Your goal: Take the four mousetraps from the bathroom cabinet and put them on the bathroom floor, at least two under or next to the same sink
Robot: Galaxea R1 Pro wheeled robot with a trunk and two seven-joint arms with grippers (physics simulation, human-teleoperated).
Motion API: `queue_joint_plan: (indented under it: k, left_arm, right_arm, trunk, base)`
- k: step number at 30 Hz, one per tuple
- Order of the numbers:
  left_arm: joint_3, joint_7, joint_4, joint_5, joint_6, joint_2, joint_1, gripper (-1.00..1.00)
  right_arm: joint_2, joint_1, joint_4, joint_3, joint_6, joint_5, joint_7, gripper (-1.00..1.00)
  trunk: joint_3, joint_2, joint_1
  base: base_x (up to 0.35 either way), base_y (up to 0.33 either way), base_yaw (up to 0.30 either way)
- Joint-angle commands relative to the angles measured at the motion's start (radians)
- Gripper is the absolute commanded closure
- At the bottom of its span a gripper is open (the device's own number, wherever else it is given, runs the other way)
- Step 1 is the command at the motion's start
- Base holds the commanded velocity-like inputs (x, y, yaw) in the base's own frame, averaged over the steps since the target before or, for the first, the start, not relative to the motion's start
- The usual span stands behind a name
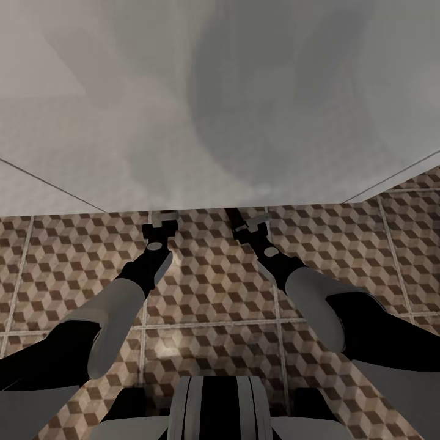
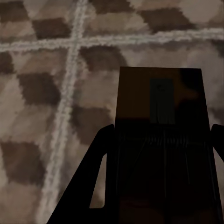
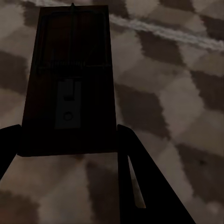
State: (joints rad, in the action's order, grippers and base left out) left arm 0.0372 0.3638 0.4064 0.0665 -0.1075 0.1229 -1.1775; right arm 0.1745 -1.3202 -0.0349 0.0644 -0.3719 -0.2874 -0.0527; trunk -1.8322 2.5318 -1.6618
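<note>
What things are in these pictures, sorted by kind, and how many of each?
Mousetraps: 2, one held in the left gripper, one in the right gripper.
Grippers: 2.
Patterned tile floor: 1.
Large white fixture overhead: 1.
Total: 6.

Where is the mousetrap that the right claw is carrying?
The mousetrap sits clamped in the right claw, low above the bathroom floor, at the edge of a big white fixture.

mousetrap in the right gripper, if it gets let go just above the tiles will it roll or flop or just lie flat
Probably lies flat: the mousetrap is a flat rectangular board, so rolling looks unlikely. It looks stiff, not sagging past the right gripper. Its wire parts could snag or spring, so a gentle release seems wise.
</note>
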Motion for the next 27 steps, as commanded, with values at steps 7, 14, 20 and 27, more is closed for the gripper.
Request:
queue_joint_plan:
  k: [7, 14, 20, 27]
  left_arm:
    - [0.004, 0.010, -0.003, 0.009, 0.000, 0.000, -0.001, 1.00]
    - [0.004, 0.010, -0.003, 0.009, 0.000, 0.000, -0.001, 1.00]
    - [0.003, 0.010, -0.003, 0.009, 0.000, -0.001, -0.001, 1.00]
    - [0.004, 0.010, -0.002, 0.009, 0.000, -0.002, -0.001, 1.00]
  right_arm:
    - [0.000, -0.001, 0.001, 0.006, -0.003, 0.001, -0.003, -1.00]
    - [0.000, -0.001, 0.001, 0.006, -0.004, 0.001, -0.003, -1.00]
    - [0.000, -0.001, 0.001, 0.006, -0.004, 0.002, -0.003, -1.00]
    - [0.000, -0.001, 0.001, 0.006, -0.005, 0.002, -0.003, -1.00]
  trunk:
    - [0.000, 0.000, 0.000]
    - [0.000, 0.000, 0.000]
    - [0.000, 0.000, 0.000]
    - [0.000, 0.000, 0.000]
  base:
    - [0.000, 0.000, 0.000]
    - [0.000, 0.000, 0.000]
    - [0.000, 0.000, 0.000]
    - [0.000, 0.000, 0.000]
